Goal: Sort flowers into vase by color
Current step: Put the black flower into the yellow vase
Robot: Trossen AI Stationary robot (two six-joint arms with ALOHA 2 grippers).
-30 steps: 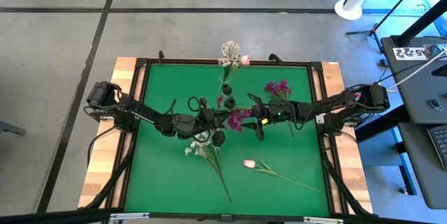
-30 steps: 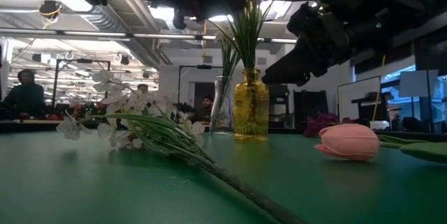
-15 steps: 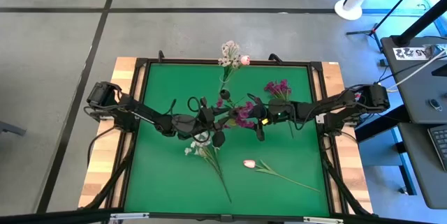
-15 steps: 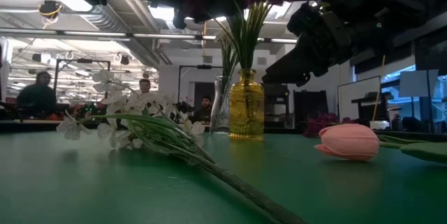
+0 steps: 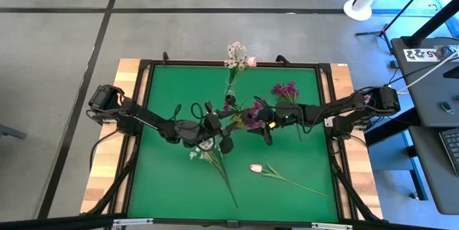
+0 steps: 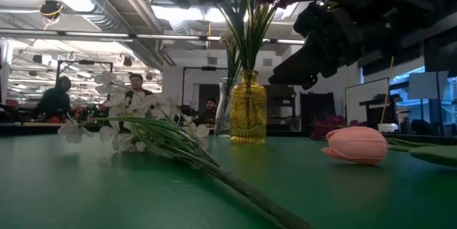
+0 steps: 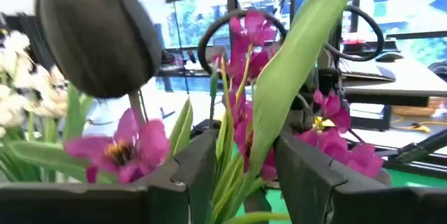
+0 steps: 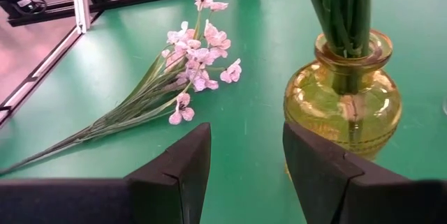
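A yellow glass vase [image 6: 248, 108] [image 8: 342, 109] stands mid-table with a magenta flower bunch [image 5: 252, 113] [image 7: 251, 35] upright in it. My left gripper [image 5: 233, 117] [image 7: 244, 154] reaches in from the left and is opening around that bunch's stems above the vase. My right gripper [image 5: 262, 124] [image 8: 244, 161] hovers open just right of the vase, touching nothing. A white spray [image 5: 206, 152] [image 8: 192, 63] and a pink tulip [image 5: 256, 167] [image 6: 357, 145] lie flat on the green mat. Another magenta cluster [image 5: 285, 90] lies toward the far right. My left gripper has the bunch's green stems and a long leaf [image 7: 234, 182] loose between its two parting fingers, coming about level from the table's left and lying across the stems. The stems stand upright, with their lower ends in the yellow vase's neck [image 8: 343, 49] and the blossoms above the fingers.
A clear vase [image 6: 227, 108] behind the yellow one holds white and pink flowers [image 5: 237, 52] that lean toward the far edge. A raised dark frame [image 5: 147, 115] borders the green mat. People show in the room beyond the table.
My left gripper has moved a little toward the table's right while opening to let go of the stems. The magenta blossoms have shifted right and toward the far edge. The yellow vase has slid slightly toward the table's left. The right gripper has kept still.
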